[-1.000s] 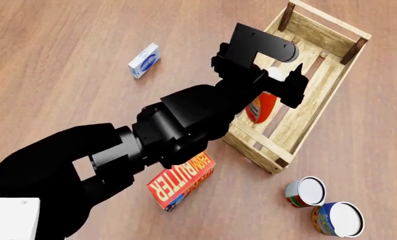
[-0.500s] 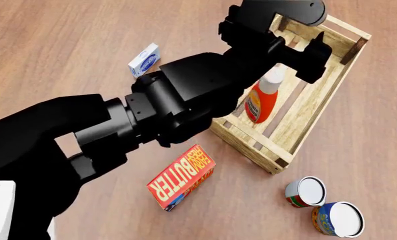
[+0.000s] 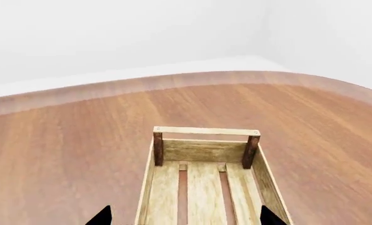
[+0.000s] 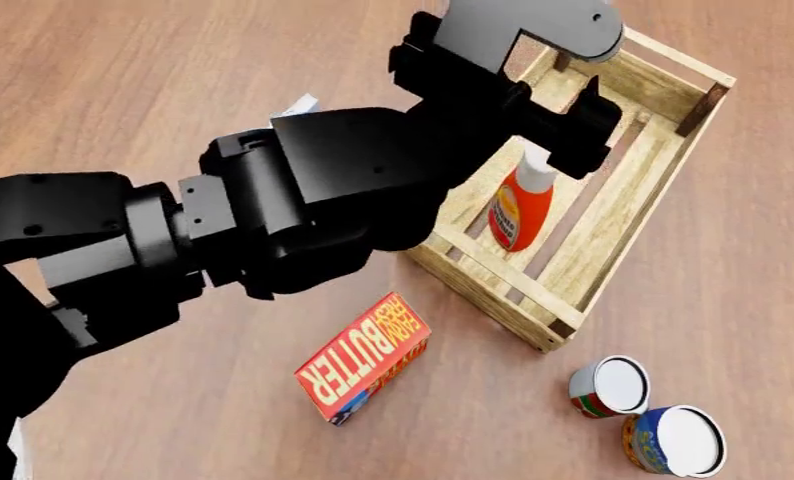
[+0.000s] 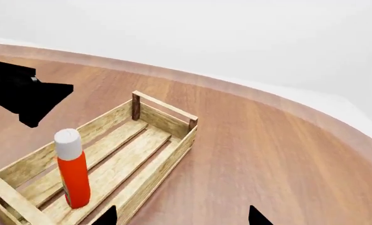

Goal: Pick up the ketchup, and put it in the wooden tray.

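My left gripper [image 4: 557, 110] hangs wide open and empty above the ketchup [image 4: 523, 203], which stands in the wooden tray [image 4: 577, 265], butter box [image 4: 364, 356] at seven o'clock.

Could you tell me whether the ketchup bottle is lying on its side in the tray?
No, the ketchup bottle stands upright on the tray slats.

The ketchup [image 4: 521, 207] stands upright inside the wooden tray [image 4: 621, 226], toward its near end, white cap up. The left gripper [image 4: 557, 115] hangs above the tray with its jaws apart, clear of the bottle. On the table beside the tray's near corner lie a red butter box [image 4: 362, 357] and two cans [image 4: 651, 415]. A small blue-and-white box [image 4: 294, 105] peeks out behind the arm.
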`<state>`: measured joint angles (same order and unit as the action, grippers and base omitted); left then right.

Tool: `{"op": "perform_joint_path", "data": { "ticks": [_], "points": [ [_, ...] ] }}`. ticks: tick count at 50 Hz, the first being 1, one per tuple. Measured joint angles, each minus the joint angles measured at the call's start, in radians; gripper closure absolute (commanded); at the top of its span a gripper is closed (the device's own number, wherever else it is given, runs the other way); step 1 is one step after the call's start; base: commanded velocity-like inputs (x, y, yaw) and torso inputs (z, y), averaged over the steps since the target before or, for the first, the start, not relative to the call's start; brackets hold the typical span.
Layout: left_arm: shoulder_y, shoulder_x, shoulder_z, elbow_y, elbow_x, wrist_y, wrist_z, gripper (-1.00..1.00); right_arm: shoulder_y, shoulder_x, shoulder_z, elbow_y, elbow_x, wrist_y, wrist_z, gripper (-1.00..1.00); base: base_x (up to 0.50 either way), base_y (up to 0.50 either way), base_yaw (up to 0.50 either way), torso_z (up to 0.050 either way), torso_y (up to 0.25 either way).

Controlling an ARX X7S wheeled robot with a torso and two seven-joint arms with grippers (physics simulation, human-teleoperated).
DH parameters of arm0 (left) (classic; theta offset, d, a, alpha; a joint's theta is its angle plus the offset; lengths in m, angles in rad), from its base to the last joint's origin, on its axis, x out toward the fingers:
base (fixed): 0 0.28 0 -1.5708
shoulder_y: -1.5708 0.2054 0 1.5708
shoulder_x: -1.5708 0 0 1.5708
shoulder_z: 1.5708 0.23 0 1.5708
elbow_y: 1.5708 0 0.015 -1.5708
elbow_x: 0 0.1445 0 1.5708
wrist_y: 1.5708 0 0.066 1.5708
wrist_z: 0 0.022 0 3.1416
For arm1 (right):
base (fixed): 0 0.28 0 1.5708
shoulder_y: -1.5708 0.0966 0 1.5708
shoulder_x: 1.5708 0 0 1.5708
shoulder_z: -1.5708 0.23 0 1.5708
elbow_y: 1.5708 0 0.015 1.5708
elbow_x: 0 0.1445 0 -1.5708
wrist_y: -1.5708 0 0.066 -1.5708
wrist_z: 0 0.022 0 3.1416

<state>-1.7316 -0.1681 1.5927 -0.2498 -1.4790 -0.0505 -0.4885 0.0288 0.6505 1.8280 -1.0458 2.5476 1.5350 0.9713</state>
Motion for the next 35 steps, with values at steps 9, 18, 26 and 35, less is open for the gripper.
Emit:
{"op": "perform_joint_path", "data": {
  "ticks": [9, 18, 26, 35],
  "points": [
    [0.004, -0.018, -0.009, 0.025, -0.027, -0.021, -0.080, -1.00, 0.102, 0.025, -0.200, 0.001, 0.098, -0.002, 0.218, -1.00, 0.00, 0.00, 0.00, -0.015, 0.203],
    [0.007, -0.025, -0.017, 0.036, -0.047, -0.035, -0.134, -1.00, 0.172, 0.012, -0.327, 0.003, 0.125, 0.015, 0.319, -1.00, 0.00, 0.00, 0.00, -0.015, 0.201],
    [0.008, -0.028, -0.023, 0.040, -0.061, -0.046, -0.164, -1.00, 0.193, 0.000, -0.368, 0.002, 0.121, 0.026, 0.335, -1.00, 0.00, 0.00, 0.00, -0.015, 0.198],
    [0.010, -0.029, -0.029, 0.042, -0.078, -0.058, -0.189, -1.00, 0.199, -0.008, -0.381, 0.000, 0.117, 0.031, 0.331, -1.00, 0.00, 0.00, 0.00, -0.015, 0.191]
  ]
}}
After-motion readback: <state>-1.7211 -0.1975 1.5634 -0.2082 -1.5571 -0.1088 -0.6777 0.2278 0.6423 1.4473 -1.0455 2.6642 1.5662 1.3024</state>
